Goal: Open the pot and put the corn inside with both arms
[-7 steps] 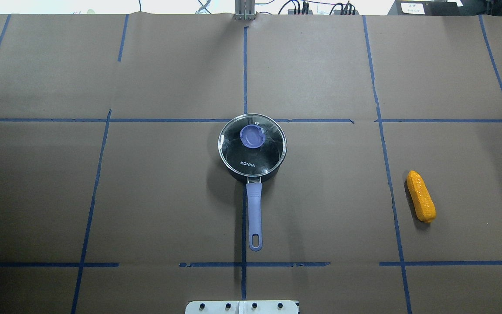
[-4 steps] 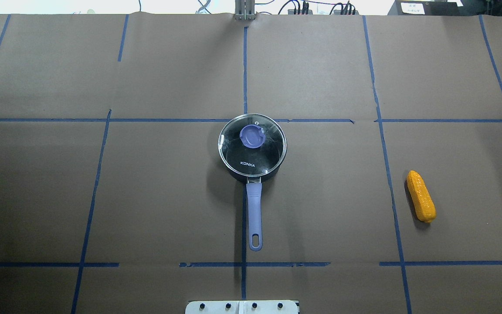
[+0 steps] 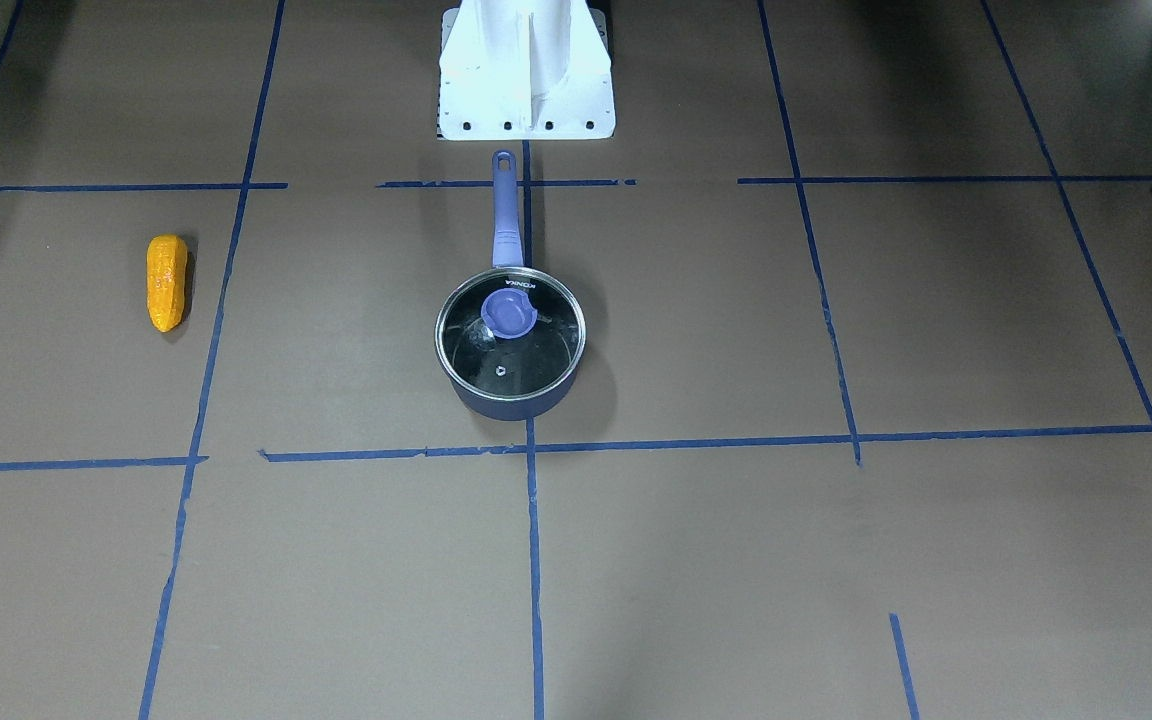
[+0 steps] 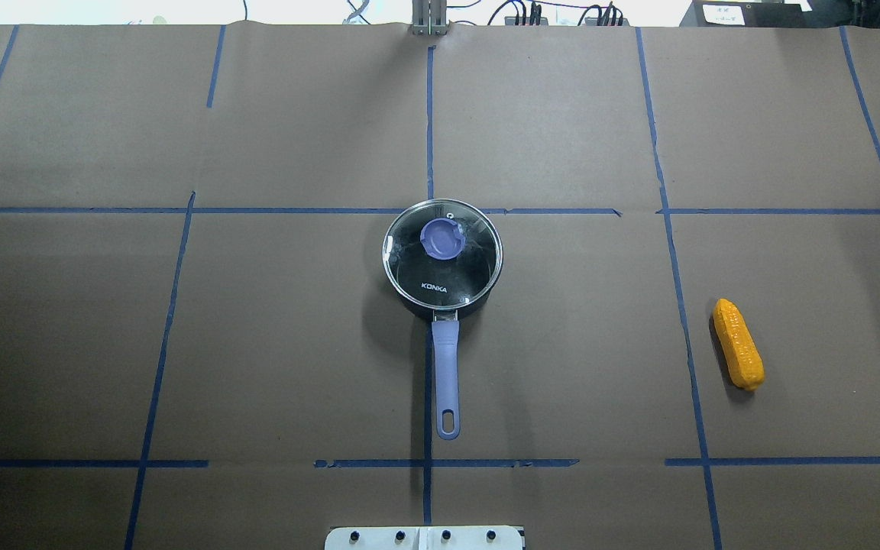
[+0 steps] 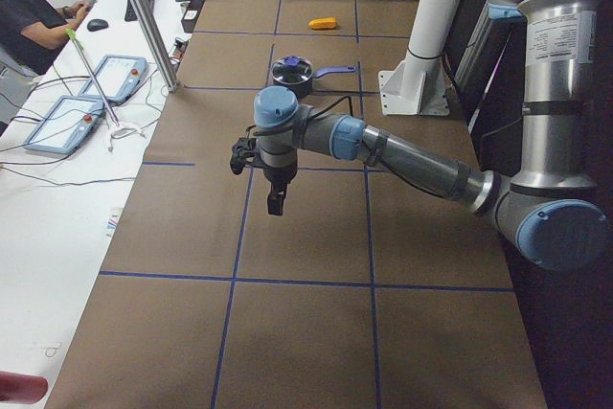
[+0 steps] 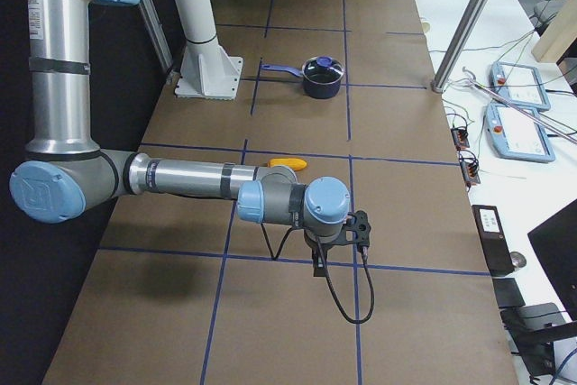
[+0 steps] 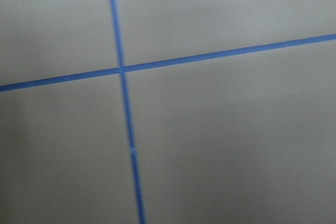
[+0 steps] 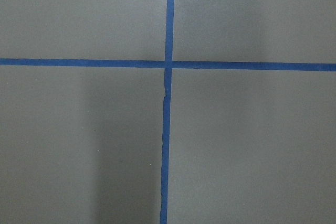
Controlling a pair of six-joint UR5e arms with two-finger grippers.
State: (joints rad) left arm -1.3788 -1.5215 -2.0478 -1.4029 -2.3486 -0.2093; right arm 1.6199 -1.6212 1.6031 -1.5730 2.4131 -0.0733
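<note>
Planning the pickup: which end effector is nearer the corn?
The right end effector: the corn lies on its side of the pot, the left end effector on the other.

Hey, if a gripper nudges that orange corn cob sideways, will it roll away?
Probably yes: the corn is a rounded cob lying on its side on the flat table, so a sideways push may roll it. Its bumpy kernels should aid grip.
</note>
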